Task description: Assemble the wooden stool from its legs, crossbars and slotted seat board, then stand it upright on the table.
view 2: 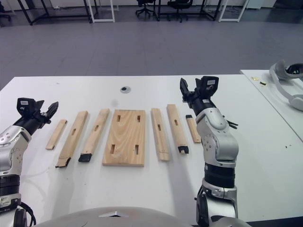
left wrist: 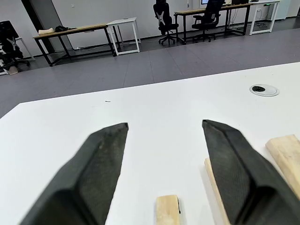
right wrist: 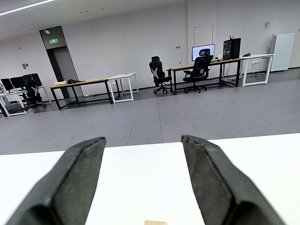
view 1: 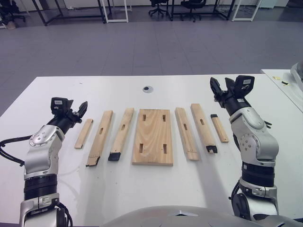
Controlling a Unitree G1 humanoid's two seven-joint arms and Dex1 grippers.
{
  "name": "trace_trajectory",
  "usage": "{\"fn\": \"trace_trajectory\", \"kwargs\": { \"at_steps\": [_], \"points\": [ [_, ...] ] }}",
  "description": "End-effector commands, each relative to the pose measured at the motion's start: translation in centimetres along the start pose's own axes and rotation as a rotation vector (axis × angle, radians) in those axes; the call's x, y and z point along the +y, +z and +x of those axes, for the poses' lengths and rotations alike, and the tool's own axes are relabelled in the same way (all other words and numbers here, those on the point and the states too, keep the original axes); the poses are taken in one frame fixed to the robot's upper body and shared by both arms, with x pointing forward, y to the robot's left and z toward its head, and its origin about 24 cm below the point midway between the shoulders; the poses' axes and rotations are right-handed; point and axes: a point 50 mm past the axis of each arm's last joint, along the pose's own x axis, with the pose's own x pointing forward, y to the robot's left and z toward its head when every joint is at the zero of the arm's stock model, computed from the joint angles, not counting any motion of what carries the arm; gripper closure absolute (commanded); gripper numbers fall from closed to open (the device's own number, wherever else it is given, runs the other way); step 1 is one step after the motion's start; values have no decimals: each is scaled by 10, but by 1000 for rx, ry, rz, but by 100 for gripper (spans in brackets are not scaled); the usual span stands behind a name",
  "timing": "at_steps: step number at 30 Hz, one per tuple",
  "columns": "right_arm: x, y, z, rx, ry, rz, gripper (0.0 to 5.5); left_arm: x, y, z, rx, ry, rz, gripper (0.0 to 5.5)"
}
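The slotted seat board [view 1: 152, 137] lies flat in the middle of the white table [view 1: 156, 184]. To its left lie two long legs [view 1: 121, 134] [view 1: 100, 137] and a short crossbar [view 1: 84, 133]. On its right lie two more legs [view 1: 186, 133] [view 1: 203, 126] and a short crossbar [view 1: 219, 128]. My left gripper [view 1: 78, 109] hovers open just behind the left crossbar, holding nothing; the crossbar's end [left wrist: 168, 208] sits between its fingers in the left wrist view. Behind the right crossbar my right gripper [view 1: 221, 82] is raised, open and empty.
A round cable hole [view 1: 148, 89] sits in the table behind the seat board. A second white table [view 2: 279, 109] at the right carries a white headset [view 2: 289, 75]. Desks and office chairs stand far back across the grey floor.
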Motion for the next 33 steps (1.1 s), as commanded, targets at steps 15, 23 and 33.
{"fn": "trace_trajectory", "kwargs": {
  "at_steps": [15,23,33],
  "points": [
    [3,-2,-3,2,-12,5,248,2,-69,-19,395,-26,-8,260],
    [2,-1,-3,-12,-25,7,248,-2,-107,-39,591,-102,-32,302],
    [4,-1,-3,-18,-30,13,248,-2,-117,-62,729,-247,88,419]
  ]
}}
